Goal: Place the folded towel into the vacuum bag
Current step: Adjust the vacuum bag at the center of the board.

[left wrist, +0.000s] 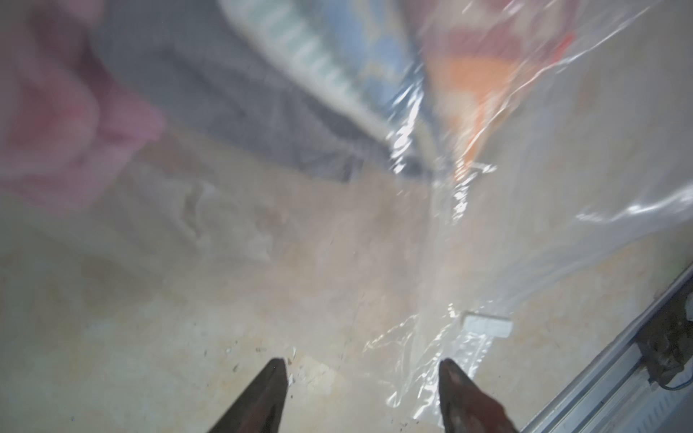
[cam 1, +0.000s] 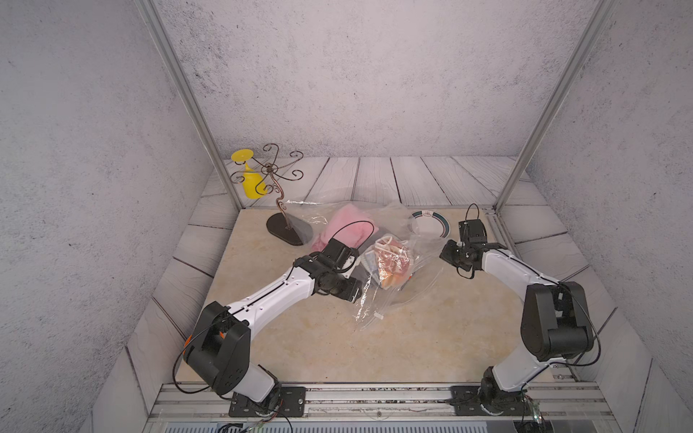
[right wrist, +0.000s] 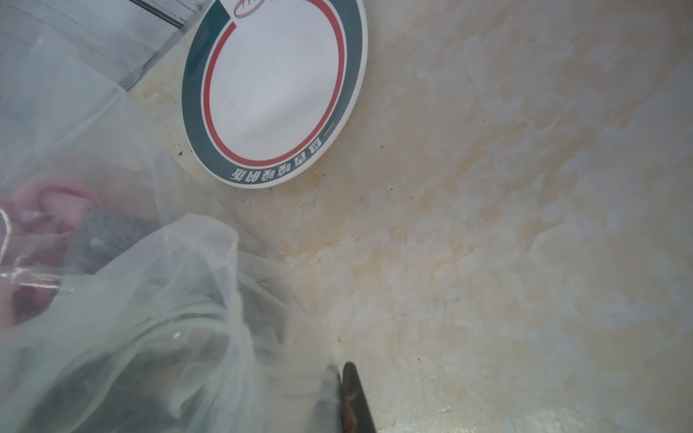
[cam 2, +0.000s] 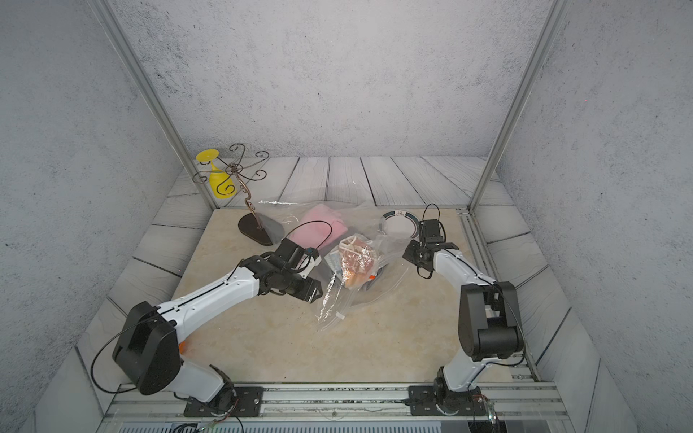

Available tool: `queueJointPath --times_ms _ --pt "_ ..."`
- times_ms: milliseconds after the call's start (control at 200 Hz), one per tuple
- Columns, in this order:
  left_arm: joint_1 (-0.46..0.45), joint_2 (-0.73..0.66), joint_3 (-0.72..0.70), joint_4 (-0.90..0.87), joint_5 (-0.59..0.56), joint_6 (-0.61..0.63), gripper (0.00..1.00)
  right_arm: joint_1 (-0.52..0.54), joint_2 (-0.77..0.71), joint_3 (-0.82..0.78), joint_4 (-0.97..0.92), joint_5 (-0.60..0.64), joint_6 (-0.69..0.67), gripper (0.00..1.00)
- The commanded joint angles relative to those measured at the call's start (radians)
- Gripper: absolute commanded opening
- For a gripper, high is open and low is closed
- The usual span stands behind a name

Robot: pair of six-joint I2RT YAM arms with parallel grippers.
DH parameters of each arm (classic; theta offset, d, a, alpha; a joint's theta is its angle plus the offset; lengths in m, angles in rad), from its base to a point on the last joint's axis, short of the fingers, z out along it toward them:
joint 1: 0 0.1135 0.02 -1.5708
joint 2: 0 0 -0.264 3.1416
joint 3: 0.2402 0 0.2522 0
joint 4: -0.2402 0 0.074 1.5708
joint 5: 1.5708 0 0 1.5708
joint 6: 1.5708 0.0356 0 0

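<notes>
Your left gripper (left wrist: pixel 362 375) stood spread and empty, its fingertips (left wrist: pixel 275 378) low over the table (cam 1: pixel 300 337) just beside the near edge of the vacuum bag (cam 1: pixel 378 300). Your right gripper (right wrist: pixel 343 390) was pressed together. The clear film ran into it, so it looked to be pinching the bag's edge on the side of the plate (right wrist: pixel 270 93).

The grey towel (left wrist: pixel 225 93) lay just ahead of the left gripper, against a pink cloth (cam 1: pixel 343 225) and a printed bundle (cam 1: pixel 390 262). Both wrist views showed it through film, so I judged it to be inside the bag. How deep it sat you could not tell.

You had a light, soft, limp thing there. It would likely sag and unfold if lifted by a corner, so the better hold was across the thick folded edge, pinching all the layers. The bag looked lighter and slippery, apt to crinkle and slide on the smooth table. Its edge by the white clip (cam 1: pixel 379 317) was probably the surest place to grip.

Your left arm reached out low from its base toward the table's middle, wrist bent down beside the bag. Your right arm stood with its elbow raised high and its forearm sloping down toward the bag's plate side.
</notes>
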Motion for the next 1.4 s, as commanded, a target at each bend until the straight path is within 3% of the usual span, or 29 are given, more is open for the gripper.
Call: queueJointPath --times_ms 0,250,455,555,636,731,821,906,1011,1066,1241,1396 --pt "0.018 0.013 -0.042 -0.053 0.047 -0.022 0.68 -0.003 0.012 -0.002 0.009 -0.024 0.005 0.00" --pt "0.018 0.223 0.058 -0.110 0.159 0.054 0.72 -0.001 0.013 -0.001 0.043 -0.084 -0.011 0.00" --pt "0.016 0.313 0.144 -0.058 0.186 0.071 0.76 -0.002 -0.006 -0.024 0.159 -0.227 -0.017 0.00" --pt "0.017 0.360 0.208 0.011 0.172 0.042 0.68 -0.002 -0.013 -0.050 0.256 -0.322 0.012 0.00" --pt "0.016 0.408 0.280 0.046 0.164 0.024 0.54 -0.002 -0.019 -0.087 0.372 -0.401 0.068 0.01" --pt "0.017 0.457 0.354 0.093 0.156 0.001 0.24 -0.002 -0.018 -0.093 0.430 -0.434 0.102 0.02" --pt "0.018 0.498 0.419 0.112 0.146 -0.020 0.00 -0.004 -0.020 -0.069 0.360 -0.364 0.090 0.03" --pt "0.017 0.510 0.448 0.116 0.146 -0.040 0.00 -0.015 -0.043 -0.057 0.258 -0.252 0.085 0.08" --pt "0.017 0.475 0.406 0.153 0.158 -0.056 0.00 -0.024 -0.104 -0.075 0.180 -0.156 0.091 0.40" --pt "0.017 0.446 0.370 0.172 0.167 -0.060 0.00 -0.025 -0.145 -0.096 0.170 -0.169 0.099 0.48" --pt "0.010 0.353 0.288 0.207 0.196 -0.074 0.00 0.002 -0.247 -0.209 0.174 -0.291 0.157 0.46" --pt "-0.005 0.291 0.249 0.221 0.181 -0.061 0.00 0.090 -0.218 -0.259 0.201 -0.396 0.108 0.43"
